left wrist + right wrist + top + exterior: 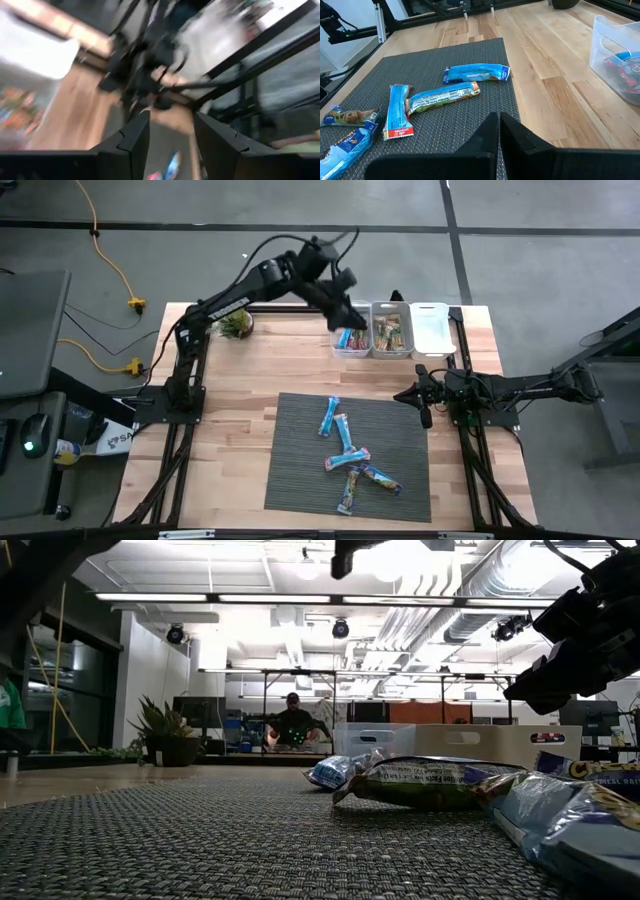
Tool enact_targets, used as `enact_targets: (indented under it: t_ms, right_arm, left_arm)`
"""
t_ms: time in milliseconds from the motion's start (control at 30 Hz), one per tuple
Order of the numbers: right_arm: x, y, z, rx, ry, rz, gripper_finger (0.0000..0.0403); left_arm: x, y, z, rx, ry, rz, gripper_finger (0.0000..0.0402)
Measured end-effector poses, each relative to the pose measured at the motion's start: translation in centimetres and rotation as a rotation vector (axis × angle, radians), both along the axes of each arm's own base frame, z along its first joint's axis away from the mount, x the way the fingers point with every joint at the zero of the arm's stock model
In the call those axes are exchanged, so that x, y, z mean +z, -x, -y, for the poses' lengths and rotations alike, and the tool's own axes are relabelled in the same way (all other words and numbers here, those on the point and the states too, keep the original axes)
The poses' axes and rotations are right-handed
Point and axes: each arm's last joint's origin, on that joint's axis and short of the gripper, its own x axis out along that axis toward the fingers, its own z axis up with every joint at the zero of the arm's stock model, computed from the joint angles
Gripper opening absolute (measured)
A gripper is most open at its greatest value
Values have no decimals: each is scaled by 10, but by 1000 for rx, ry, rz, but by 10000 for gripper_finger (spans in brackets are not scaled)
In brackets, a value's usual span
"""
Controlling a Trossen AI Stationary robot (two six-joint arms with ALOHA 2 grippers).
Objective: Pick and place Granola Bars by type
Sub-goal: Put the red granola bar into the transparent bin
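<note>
currently the sorting is judged to be partway through: several granola bars (pixel 348 452) are scattered on the dark woven mat (pixel 295 480) at the middle of the table (pixel 250 380), while others are already seen inside the clear bins (pixel 391 330) lined up along the far edge. a blue-wrapped bar can be made out in the leftmost bin (pixel 351 340), mixed tan and green wrappers fill the middle one, and the rightmost bin (pixel 431 327) looks bare.

the left gripper (pixel 340 308) is held high over the leftmost bin, with its fingers (pixel 131 142) parted about halfway and nothing seen between them in the left wrist view; a drop-off into that bin appears to be just finished or the return reach just beginning, though which cannot be told. the right gripper (pixel 424 402) is parked low beside the right edge of the mat, its fingers (pixel 485 137) pressed together on nothing, with the mat's bars lying ahead of it.

on the mat, a blue bar (pixel 476 73) lies farthest out, a green-and-tan bar (pixel 442 97) lies beside it, touching another blue bar (pixel 397 111), and further bars are clustered behind, some overlapping.

for the next move, the left arm would need to be swung back over the mat, one bar singled out, preferably one lying apart from the overlapping cluster, and the fingers lowered astride its narrow width before being closed
</note>
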Motion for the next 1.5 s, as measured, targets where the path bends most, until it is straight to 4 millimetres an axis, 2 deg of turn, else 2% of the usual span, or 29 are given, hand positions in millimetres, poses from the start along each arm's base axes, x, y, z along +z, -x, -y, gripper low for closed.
enact_targets:
  t_ms: [200,500,667,867,1233,1500]
  right_arm:
    - [0,0,0,0,0,0,0]
    - [0,0,0,0,0,1,0]
    - [0,0,0,0,0,1,0]
    - [0,0,0,0,0,1,0]
    - [0,0,0,0,0,1,0]
    - [0,0,0,0,0,1,0]
  left_arm:
    - [-11,-2,42,56,-136,-178,152]
    - [-34,-7,118,121,-403,-404,152]
    - [-43,-10,155,164,-440,-436,152]
    - [-65,-13,194,181,-438,-482,152]
    - [-128,-23,240,198,-338,-498,152]
    - [-174,-20,247,164,-255,-597,152]
